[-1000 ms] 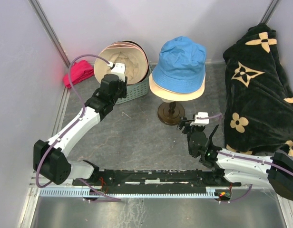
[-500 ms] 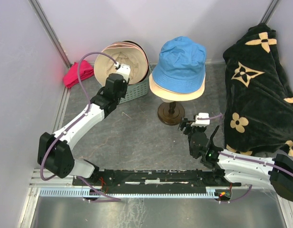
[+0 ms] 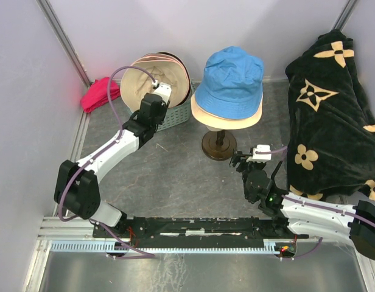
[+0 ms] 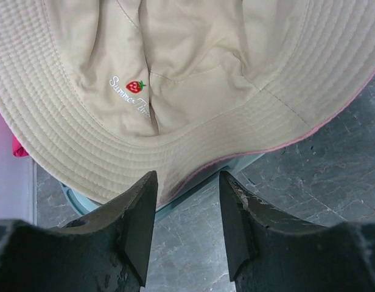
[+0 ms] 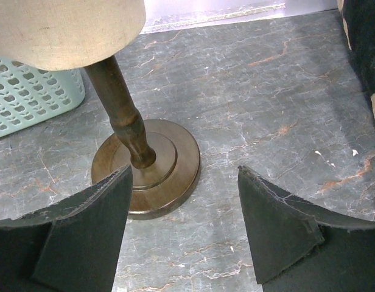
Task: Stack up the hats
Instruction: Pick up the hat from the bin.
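Cream hat (image 3: 152,82) in basket (image 3: 175,115), two hats (image 3: 230,73) (image 3: 227,120) on stand (image 3: 219,145); both end effectors (image 4: 187,185) (image 5: 184,176) spread.

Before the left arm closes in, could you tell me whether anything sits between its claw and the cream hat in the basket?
Nothing visible does. The open left claw faces the brim of the cream hat directly; the basket rim and the table top show beneath the gap.
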Controlling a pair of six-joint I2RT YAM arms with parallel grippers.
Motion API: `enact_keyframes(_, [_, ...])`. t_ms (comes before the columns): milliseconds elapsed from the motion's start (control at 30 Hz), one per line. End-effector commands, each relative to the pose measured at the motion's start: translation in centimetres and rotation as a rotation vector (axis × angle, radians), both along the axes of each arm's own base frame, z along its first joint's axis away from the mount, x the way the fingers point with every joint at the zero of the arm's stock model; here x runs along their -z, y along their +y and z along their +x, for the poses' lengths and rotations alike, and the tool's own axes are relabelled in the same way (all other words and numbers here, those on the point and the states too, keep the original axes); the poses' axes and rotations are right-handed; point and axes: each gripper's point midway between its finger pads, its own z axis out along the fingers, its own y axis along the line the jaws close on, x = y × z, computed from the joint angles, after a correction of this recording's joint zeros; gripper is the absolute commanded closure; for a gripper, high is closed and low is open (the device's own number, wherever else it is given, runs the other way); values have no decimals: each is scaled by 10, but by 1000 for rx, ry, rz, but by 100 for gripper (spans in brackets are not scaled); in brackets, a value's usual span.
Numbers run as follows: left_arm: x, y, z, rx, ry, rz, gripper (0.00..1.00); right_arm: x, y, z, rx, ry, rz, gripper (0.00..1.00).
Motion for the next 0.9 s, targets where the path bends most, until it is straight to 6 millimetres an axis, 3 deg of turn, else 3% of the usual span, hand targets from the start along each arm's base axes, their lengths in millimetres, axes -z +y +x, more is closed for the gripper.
enact_keyframes(0, [-32, -2, 19, -20, -112, 8, 47, -3, -3, -2, 5, -10, -15, 22])
enact_keyframes(467, [-33, 3, 33, -58, -133, 16, 46, -7, 4, 3, -3, -17, -50, 22])
enact_keyframes(867, [-21, 1, 37, -14, -89, -43, 73, -8, 0, 1, 1, -18, -56, 23])
